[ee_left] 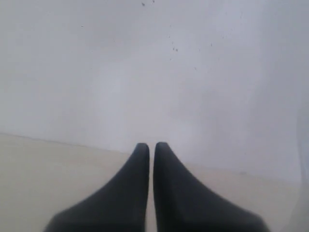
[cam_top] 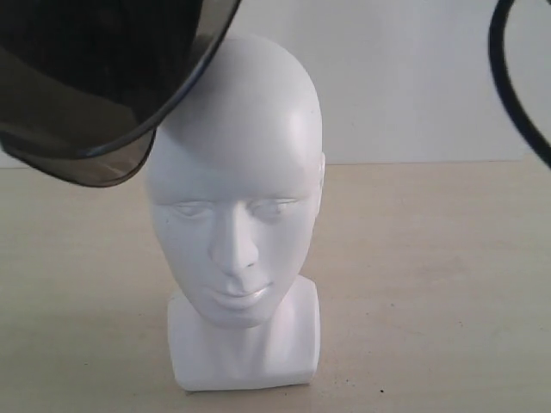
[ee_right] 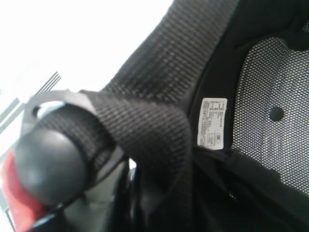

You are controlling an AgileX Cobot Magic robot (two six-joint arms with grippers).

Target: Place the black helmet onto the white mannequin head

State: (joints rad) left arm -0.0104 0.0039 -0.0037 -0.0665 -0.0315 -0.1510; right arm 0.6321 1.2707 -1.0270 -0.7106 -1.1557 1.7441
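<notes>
The white mannequin head (cam_top: 237, 172) stands upright on its blocky neck base in the middle of the table, face toward the camera. The black helmet (cam_top: 95, 52) hangs in the air at the upper left, and its smoky visor (cam_top: 86, 138) overlaps the head's upper left side. The right wrist view is filled by the helmet's inside: a woven chin strap (ee_right: 159, 125), mesh lining (ee_right: 270, 106) and a white label (ee_right: 212, 123). My right gripper (ee_right: 137, 203) is mostly hidden behind the strap, closed at the helmet's rim. My left gripper (ee_left: 151, 147) is shut and empty, facing a pale wall.
The beige table (cam_top: 430, 284) spreads around the head, with a pale wall behind it. A black cable (cam_top: 508, 77) loops down at the upper right. A round black knob (ee_right: 48, 164) and something red (ee_right: 14, 193) sit close to the right wrist camera.
</notes>
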